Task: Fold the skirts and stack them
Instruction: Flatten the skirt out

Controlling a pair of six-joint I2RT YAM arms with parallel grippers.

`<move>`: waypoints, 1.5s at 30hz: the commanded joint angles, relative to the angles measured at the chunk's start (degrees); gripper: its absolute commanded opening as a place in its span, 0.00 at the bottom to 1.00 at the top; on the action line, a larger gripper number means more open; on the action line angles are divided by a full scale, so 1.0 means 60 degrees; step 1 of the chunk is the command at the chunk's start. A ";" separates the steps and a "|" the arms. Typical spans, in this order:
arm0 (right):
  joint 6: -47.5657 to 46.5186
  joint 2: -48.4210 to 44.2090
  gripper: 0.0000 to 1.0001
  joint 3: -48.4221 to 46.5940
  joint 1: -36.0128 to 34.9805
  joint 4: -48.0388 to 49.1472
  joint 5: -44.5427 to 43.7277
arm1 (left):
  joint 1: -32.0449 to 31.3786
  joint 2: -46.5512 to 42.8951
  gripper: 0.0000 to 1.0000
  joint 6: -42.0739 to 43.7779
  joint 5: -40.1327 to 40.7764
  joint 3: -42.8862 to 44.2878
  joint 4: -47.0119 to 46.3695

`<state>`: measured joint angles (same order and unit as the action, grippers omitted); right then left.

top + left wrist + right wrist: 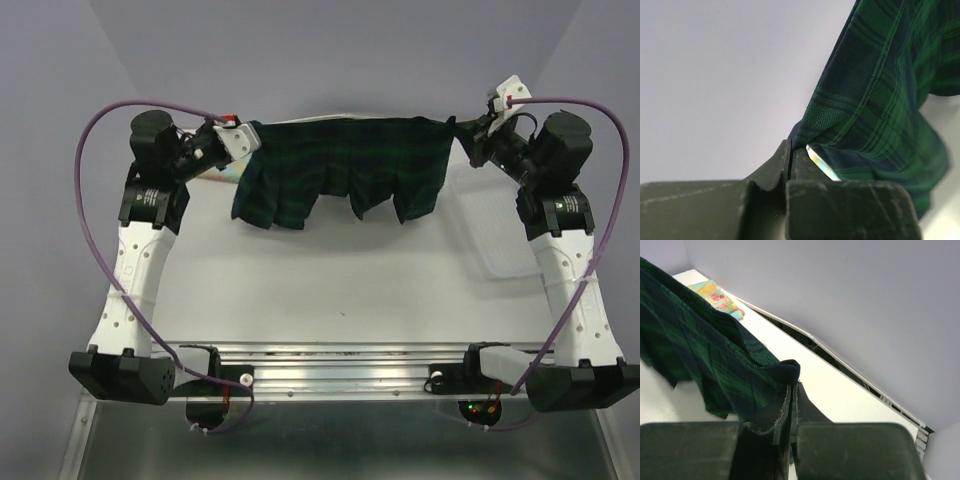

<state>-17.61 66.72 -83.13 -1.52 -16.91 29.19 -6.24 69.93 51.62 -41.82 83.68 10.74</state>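
The dark green-and-navy plaid skirt [340,170] hangs stretched above the back of the table, held by both arms at its top edge. My left gripper [247,137] is shut on the skirt's left corner; in the left wrist view the cloth [875,100] leaves the pinched fingertips of the left gripper [791,146]. My right gripper [468,132] is shut on the right corner; in the right wrist view the right gripper [792,387] clamps the cloth's top edge. The pale floral skirt [716,297] lies folded on the table at the far left, behind the plaid one.
A white mesh basket [500,235] sits on the table at the right, below the right arm. The table's back edge [840,360] runs along the grey wall close behind the hanging skirt.
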 commanded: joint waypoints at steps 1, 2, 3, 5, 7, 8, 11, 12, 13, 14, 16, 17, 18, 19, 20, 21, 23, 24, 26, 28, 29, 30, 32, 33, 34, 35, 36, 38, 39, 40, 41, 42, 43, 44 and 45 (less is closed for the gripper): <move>-0.0054 0.0233 0.01 0.0013 0.0356 0.1118 -0.1160 | 0.0542 0.0326 0.00 -0.0969 0.1696 -0.0133 -0.0765; -0.0010 0.0581 0.01 -0.0060 0.0356 0.1147 -0.1101 | 0.0542 0.0458 0.00 -0.1116 0.1741 -0.0119 -0.0780; -0.0039 0.0787 0.01 -0.0133 0.0356 0.1206 -0.1071 | 0.0542 0.0619 0.00 -0.1262 0.1712 0.0012 -0.0765; -0.0025 0.1415 0.01 -0.0367 0.0356 0.1395 -0.0911 | 0.0527 0.1392 0.00 -0.1802 0.1624 0.0333 -0.0838; -0.0025 0.1856 0.01 -0.0499 0.0356 0.1659 -0.0881 | 0.0527 0.1921 0.00 -0.2126 0.1551 0.0671 -0.0911; 0.0033 0.2120 0.01 -0.0631 0.0356 0.1762 -0.0895 | 0.0527 0.2185 0.00 -0.2490 0.1551 0.0876 -0.0970; 0.0282 0.3364 0.01 -0.1596 0.0356 0.2085 -0.1041 | 0.0527 0.3532 0.00 -0.3064 0.1697 0.2075 -0.1161; 0.0355 0.4006 0.01 -0.1947 0.0356 0.2216 -0.1158 | 0.0527 0.4260 0.00 -0.3413 0.1813 0.2949 -0.1161; 0.0501 0.4302 0.01 -0.2632 0.0356 0.2333 -0.1173 | 0.0527 0.4630 0.00 -0.3533 0.1829 0.3465 -0.1132; 0.0604 0.4552 0.01 -0.2987 0.0356 0.2407 -0.1130 | 0.0527 0.4938 0.00 -0.3621 0.1887 0.3963 -0.1117; 0.0882 0.5255 0.01 -0.4212 0.0356 0.2495 -0.1115 | 0.0542 0.5832 0.00 -0.3958 0.2267 0.5676 -0.1073; 0.0898 0.5460 0.01 -0.4627 0.0356 0.2495 -0.1187 | 0.0556 0.6067 0.00 -0.4046 0.2370 0.6233 -0.1000; 0.0898 0.5593 0.01 -0.5022 0.0356 0.2495 -0.1246 | 0.0557 0.6475 0.00 -0.4061 0.2414 0.7327 -0.0825; 0.0985 0.5710 0.01 -0.5345 0.0356 0.2495 -0.1290 | 0.0557 0.6581 0.00 -0.4076 0.2458 0.7744 -0.0809; 0.1030 0.5842 0.01 -0.5958 0.0443 0.2495 -0.1334 | 0.0571 0.6626 0.00 -0.4105 0.2502 0.7994 -0.0853; 0.1088 0.5887 0.01 -0.6210 0.0444 0.2495 -0.1320 | 0.0571 0.6554 0.00 -0.4105 0.2590 0.8214 -0.0969; 0.1147 0.5872 0.01 -0.6534 0.0444 0.2495 -0.1291 | 0.0571 0.6320 0.00 -0.4076 0.2707 0.8042 -0.1510; 0.1147 0.5727 0.01 -0.6593 0.0444 0.2510 -0.1204 | 0.0571 0.5999 0.00 -0.4062 0.2824 0.7548 -0.1715; 0.1104 0.5507 0.01 -0.6317 0.0444 0.2627 -0.0927 | 0.0571 0.5617 0.00 -0.3815 0.2723 0.6770 -0.2375; 0.0929 0.4922 0.01 -0.4988 0.0444 0.3138 -0.0648 | 0.0557 0.4958 0.00 -0.3623 0.2328 0.5074 -0.2944; 0.0695 0.4703 0.01 -0.4417 0.0444 0.3241 -0.0501 | 0.0557 0.4782 0.00 -0.3521 0.2196 0.4516 -0.3049; 0.0505 0.4483 0.01 -0.3831 0.0444 0.3315 -0.0137 | 0.0542 0.4592 0.00 -0.3229 0.1949 0.3930 -0.3123; -0.0124 0.3824 0.01 -0.1943 0.0444 0.3359 0.0536 | 0.0513 0.4152 0.00 -0.2935 0.1786 0.2260 -0.3342; -0.0388 0.3604 0.01 -0.1254 0.0444 0.3403 0.0772 | 0.0498 0.4020 0.00 -0.2644 0.1640 0.1182 -0.3387; -0.0797 0.3181 0.01 -0.0014 0.0444 0.3215 0.1065 | 0.0484 0.3772 0.00 -0.2438 0.1508 0.0591 -0.3373; -0.1294 0.2989 0.01 0.0593 0.0444 0.3054 0.1532 | 0.0469 0.3654 0.00 -0.2218 0.1420 0.0048 -0.3358; -0.1589 0.2769 0.01 0.1179 0.0444 0.2951 0.1710 | 0.0440 0.3522 0.00 -0.2027 0.1259 -0.1132 -0.3358; -0.2988 0.2140 0.01 0.2684 0.0444 0.2103 0.2076 | 0.0323 0.3083 0.00 -0.0844 0.1024 -0.2208 -0.2818; -0.3332 0.1905 0.01 0.3128 0.0342 0.1360 0.2310 | 0.0250 0.2690 0.00 0.0205 0.1067 -0.3344 -0.2424; -0.4133 0.1381 0.01 0.3582 0.0225 0.1077 0.2327 | 0.0133 0.2454 0.00 0.0709 0.1111 -0.3921 -0.2246; -0.4721 0.1100 0.01 0.4370 0.0224 0.0669 0.2443 | 0.0117 0.2219 0.00 0.1265 0.1082 -0.4406 -0.2013; -0.5118 0.0822 0.01 0.4711 0.0021 -0.0380 0.2590 | 0.0103 0.1709 0.00 0.1880 0.0980 -0.5237 -0.1285; -0.5485 0.0558 0.01 0.5034 0.0019 -0.0811 0.2577 | 0.0103 0.1429 0.00 0.2393 0.0950 -0.5593 -0.0944; -0.6185 0.0004 0.01 0.5327 0.0019 -0.1192 0.2605 | 0.0103 0.1179 0.00 0.3370 0.0950 -0.5887 -0.0564; -0.6525 -0.0277 0.01 0.5823 -0.0083 -0.1936 0.2664 | 0.0103 0.0655 0.00 0.3916 0.0921 -0.6368 -0.0067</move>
<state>-40.56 75.07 -51.88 -1.76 -16.58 43.33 -6.72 86.72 56.49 -36.71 50.13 2.85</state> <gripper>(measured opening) 0.023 0.040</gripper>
